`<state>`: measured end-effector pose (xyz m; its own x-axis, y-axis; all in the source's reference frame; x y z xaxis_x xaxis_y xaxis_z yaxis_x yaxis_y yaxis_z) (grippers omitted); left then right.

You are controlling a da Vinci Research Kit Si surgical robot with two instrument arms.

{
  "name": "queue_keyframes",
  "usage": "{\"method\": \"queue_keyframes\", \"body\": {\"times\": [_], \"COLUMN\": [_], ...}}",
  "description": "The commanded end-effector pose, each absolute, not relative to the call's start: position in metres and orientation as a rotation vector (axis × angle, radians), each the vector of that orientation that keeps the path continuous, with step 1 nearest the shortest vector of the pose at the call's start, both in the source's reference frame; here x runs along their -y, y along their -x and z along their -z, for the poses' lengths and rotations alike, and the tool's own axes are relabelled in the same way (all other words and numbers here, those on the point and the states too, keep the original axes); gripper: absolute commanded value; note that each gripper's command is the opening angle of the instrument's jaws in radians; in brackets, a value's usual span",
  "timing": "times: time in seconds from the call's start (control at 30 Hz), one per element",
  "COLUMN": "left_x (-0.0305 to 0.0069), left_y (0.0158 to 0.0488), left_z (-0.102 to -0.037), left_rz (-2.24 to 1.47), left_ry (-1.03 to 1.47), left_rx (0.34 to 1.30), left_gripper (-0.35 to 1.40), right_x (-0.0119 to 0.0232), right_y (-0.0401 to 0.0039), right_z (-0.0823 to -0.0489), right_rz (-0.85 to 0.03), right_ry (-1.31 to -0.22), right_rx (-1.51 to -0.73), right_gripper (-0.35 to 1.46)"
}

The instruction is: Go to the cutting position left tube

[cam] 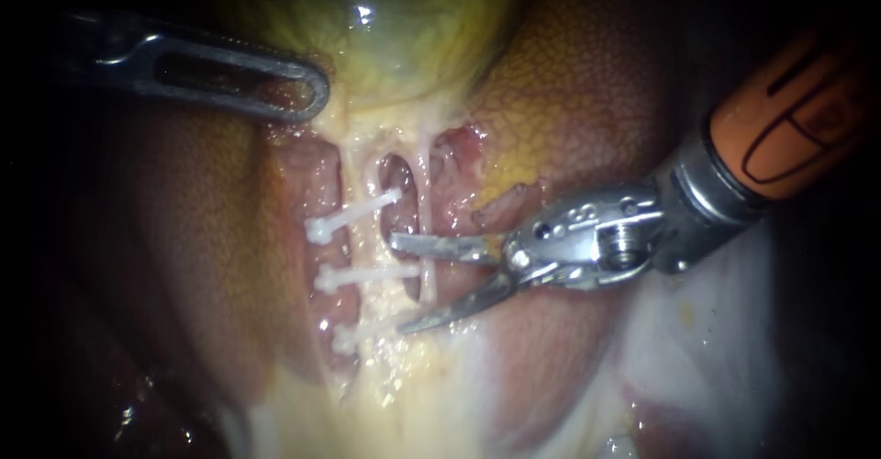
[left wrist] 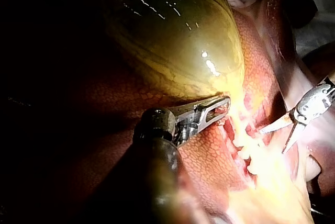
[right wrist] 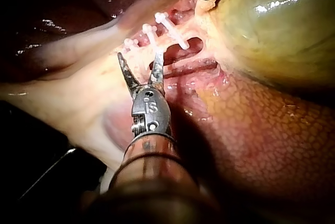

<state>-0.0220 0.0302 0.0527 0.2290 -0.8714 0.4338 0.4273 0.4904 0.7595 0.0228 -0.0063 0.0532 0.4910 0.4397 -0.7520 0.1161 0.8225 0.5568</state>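
1. The liver (cam: 587, 83), reddish-brown and finely mottled, fills most of the endoscope view and surrounds everything else.
2. The gallbladder (cam: 404, 27), a glossy yellow-green sac, sits at the top centre. It narrows downward into pale, stringy tissue.
3. The right instrument (cam: 399, 285) comes in from the right, with an orange sleeve, a metal wrist and two slim curved blades. Its jaws stand wide open in a V and hold nothing.
4. The left instrument (cam: 307, 92) comes in from the upper left and ends in a slotted, loop-shaped jaw. In the left wrist view its jaws lie close together, clamped on the pale tissue at the gallbladder's narrow end.
5. The left tube (cam: 356, 243) is a pale cord running down from the gallbladder, left of a dark oval gap. It lies just beyond the tips of the open blades, not between them.
6. The right tube (cam: 426, 193) is a thinner pale cord on the other side of that gap. The upper blade lies across it.
7. Three white clips cross the left tube, one below the other.
   - The upper clip (cam: 353, 213) slants across above the upper blade's tip.
   - The middle clip (cam: 362, 275) lies level with the gap between the two blade tips.
   - The lowest clip (cam: 353, 335) sits just beside the lower blade's tip.
   - The upper blade's tip points into the stretch between the upper clip and the middle clip.
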Motion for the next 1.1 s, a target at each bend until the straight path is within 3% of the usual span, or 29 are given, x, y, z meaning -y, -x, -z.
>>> {"method": "queue_keyframes", "body": {"times": [0.03, 0.4, 0.67, 1.1], "left_x": [-0.0302, -0.0302, -0.0302, -0.0302], "left_y": [0.0219, 0.0219, 0.0219, 0.0219], "left_z": [-0.0527, -0.0528, -0.0528, -0.053], "left_rz": [0.958, 0.958, 0.958, 0.957], "left_ry": [-0.553, -0.552, -0.553, -0.552], "left_rx": [0.966, 0.966, 0.966, 0.966], "left_gripper": [-0.35, -0.35, -0.35, -0.35], "right_x": [0.0063, 0.0057, 0.0044, 0.0035], "right_y": [-0.0228, -0.0225, -0.0228, -0.026], "right_z": [-0.0535, -0.0584, -0.06, -0.0608], "right_rz": [-0.219, -0.277, -0.299, -0.337], "right_ry": [-0.602, -0.627, -0.665, -0.925], "right_rx": [-1.052, -1.032, -1.045, -1.18], "right_gripper": [1.19, 1.23, 1.23, 1.23]}}
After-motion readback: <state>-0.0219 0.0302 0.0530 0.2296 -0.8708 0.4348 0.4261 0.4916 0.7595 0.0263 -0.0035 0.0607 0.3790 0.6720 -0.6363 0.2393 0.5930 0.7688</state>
